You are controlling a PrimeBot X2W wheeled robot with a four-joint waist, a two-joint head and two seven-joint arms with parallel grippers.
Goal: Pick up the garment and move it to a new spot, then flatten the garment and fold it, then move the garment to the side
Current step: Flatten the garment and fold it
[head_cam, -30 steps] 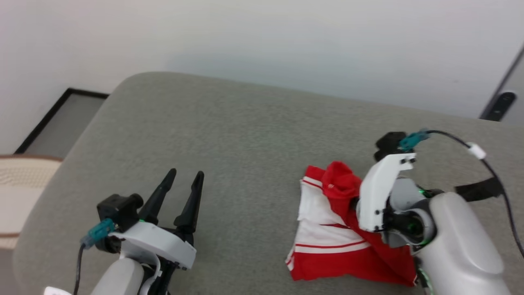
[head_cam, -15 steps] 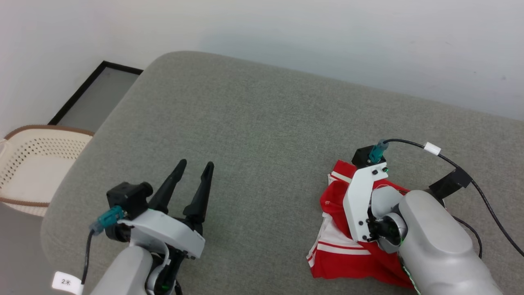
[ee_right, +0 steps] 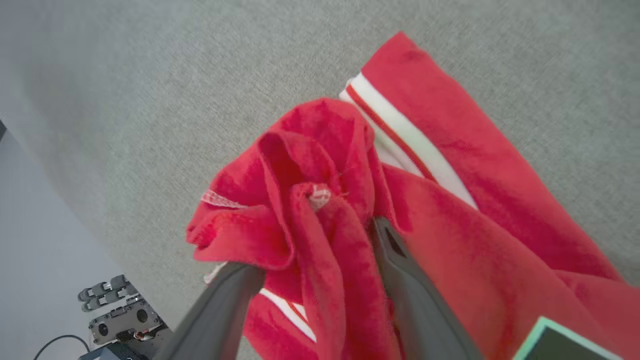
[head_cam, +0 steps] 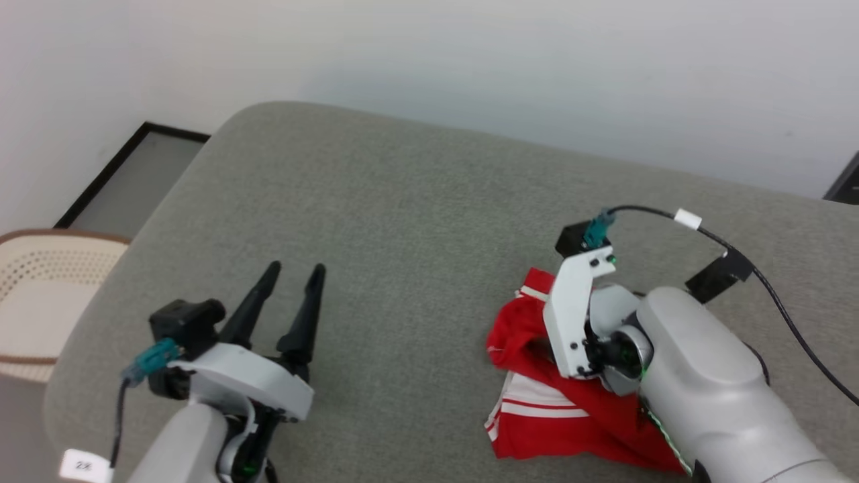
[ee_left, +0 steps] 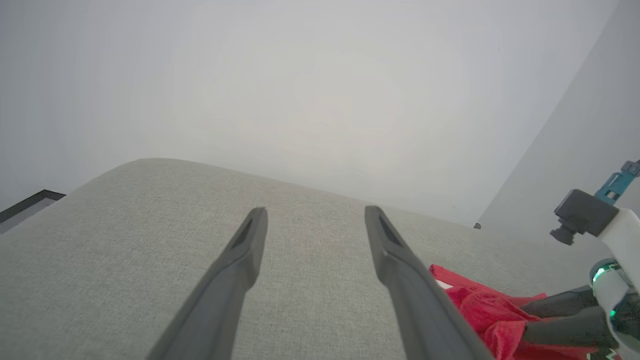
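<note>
Sitting crumpled on the grey cushion (head_cam: 402, 201), near-right area: the garment (head_cam: 530, 436). Right gripper (ee_right: 312, 245) is on it, fingers apart, a bunched red fold between them. Left gripper (head_cam: 294, 267) is well apart, fingers spread.

a wide grey fabric-covered surface (head_cam: 416, 221) with a rounded far-left corner spreads across the middle of the scene. behind it, on the far side, rises a plain white wall (head_cam: 470, 67), softly and evenly lit. at the far left, low against the wall, lies a dark-framed grey panel (head_cam: 127, 181). nearer on the left, just beside the surface's edge, stands a cream perforated basket (head_cam: 40, 261) with a brown rim.
</note>
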